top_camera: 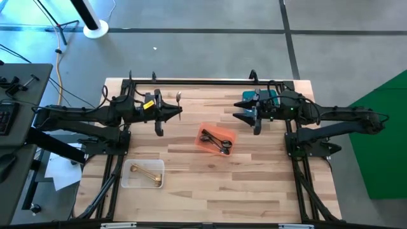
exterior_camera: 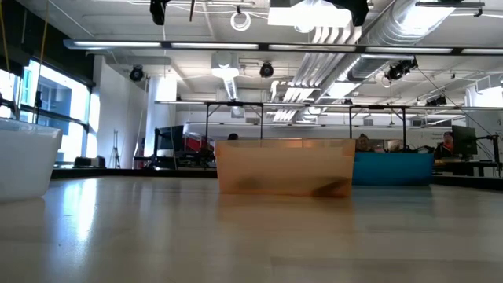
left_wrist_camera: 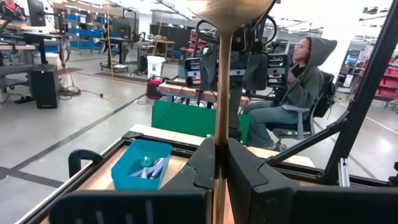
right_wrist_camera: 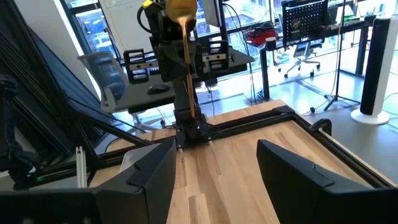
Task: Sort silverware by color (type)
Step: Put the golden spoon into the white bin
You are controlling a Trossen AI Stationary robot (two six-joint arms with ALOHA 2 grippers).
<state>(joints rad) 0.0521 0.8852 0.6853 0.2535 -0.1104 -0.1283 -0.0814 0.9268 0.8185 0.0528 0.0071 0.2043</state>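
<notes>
My left gripper (top_camera: 178, 113) is over the table's left middle, pointing level toward the right, shut on a gold spoon (left_wrist_camera: 221, 74) whose bowl (right_wrist_camera: 181, 9) is up. Facing it, my right gripper (top_camera: 238, 111) is open with nothing between its fingers (right_wrist_camera: 155, 171). An orange bin (top_camera: 216, 140) at the table's centre holds black silverware (top_camera: 217, 141). A clear bin (top_camera: 144, 173) near the front left holds gold pieces (top_camera: 145, 172). A blue bin (left_wrist_camera: 142, 164) at the far right holds silver pieces. My left gripper pinches the middle of the gold spoon's handle (left_wrist_camera: 219, 140) between its two fingers. The fingers come in level from the table's left and lie across the handle. The spoon stands upright, bowl on top, lifted clear of the table.
A black frame (top_camera: 203, 81) runs along the table's far edge and down both sides. Bare wood lies between the two grippers and in front of the orange bin. A person in a hoodie (left_wrist_camera: 298, 84) sits beyond the table's right side.
</notes>
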